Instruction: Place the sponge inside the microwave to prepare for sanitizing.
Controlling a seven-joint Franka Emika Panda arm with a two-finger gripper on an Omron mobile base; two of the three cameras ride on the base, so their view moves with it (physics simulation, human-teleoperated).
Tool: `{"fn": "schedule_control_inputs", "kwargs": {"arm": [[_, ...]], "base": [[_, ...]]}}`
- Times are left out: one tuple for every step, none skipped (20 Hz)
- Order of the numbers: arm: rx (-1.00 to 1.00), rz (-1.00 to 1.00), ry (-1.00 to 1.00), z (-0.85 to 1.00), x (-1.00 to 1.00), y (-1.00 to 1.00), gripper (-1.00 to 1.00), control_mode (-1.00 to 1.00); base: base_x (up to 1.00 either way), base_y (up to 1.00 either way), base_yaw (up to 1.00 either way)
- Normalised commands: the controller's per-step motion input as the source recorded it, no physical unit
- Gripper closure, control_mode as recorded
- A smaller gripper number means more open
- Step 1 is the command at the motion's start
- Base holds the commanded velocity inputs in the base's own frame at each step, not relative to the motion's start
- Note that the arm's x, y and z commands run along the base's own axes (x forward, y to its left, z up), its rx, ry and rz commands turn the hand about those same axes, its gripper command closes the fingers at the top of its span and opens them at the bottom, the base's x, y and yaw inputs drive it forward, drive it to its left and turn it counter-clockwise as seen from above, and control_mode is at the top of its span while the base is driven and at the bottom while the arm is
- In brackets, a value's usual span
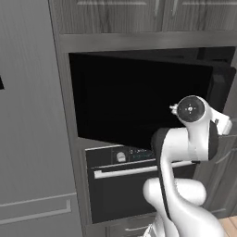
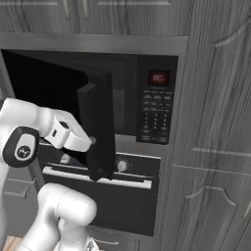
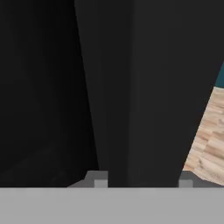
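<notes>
Tool (image 3: 143, 183) fingers straddle the microwave door (image 3: 144, 87) edge.

Black built-in microwave (image 2: 147, 98) with its wide glossy black door (image 1: 139, 99), a red glowing display (image 2: 159, 77) above grey buttons on the dark panel; below, the black oven (image 1: 120, 190) wears a silver bar handle (image 1: 129, 171) and pale knob; grey streaked wood-grain cabinets (image 2: 215, 122) all round; light tan plank floor (image 3: 210, 140); white arm with dark joints
</notes>
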Motion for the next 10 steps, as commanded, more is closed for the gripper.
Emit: {"fn": "schedule_control_inputs", "kwargs": {"arm": [[-0.01,-0.21,-0.27,-0.10,-0.23,0.56,1.00,-1.00],[-0.02,-0.20,-0.25,-0.11,-0.24,0.62,1.00,-1.00],[-0.02,-0.20,-0.25,-0.13,-0.26,0.66,1.00,-1.00],[-0.02,-0.19,-0.26,-0.16,-0.26,0.67,1.00,-1.00],[-0.02,-0.19,-0.26,-0.15,-0.26,0.67,1.00,-1.00],[-0.02,-0.19,-0.26,-0.16,-0.25,0.68,-1.00,-1.00],[-0.01,-0.18,-0.26,-0.16,-0.20,0.63,-1.00,-1.00],[0.00,-0.15,-0.23,-0.06,-0.11,0.46,-1.00,-1.00],[0.00,-0.07,-0.15,0.00,0.00,0.11,-1.00,-1.00],[0.00,-0.01,-0.15,0.00,-0.09,0.00,-1.00,-1.00]], "base": [[0.00,0.00,0.00],[0.00,0.00,0.00],[0.00,0.00,0.00],[0.00,0.00,0.00],[0.00,0.00,0.00],[0.00,0.00,0.00],[0.00,0.00,0.00],[0.00,0.00,0.00],[0.00,0.00,0.00],[0.00,0.00,0.00]]}}
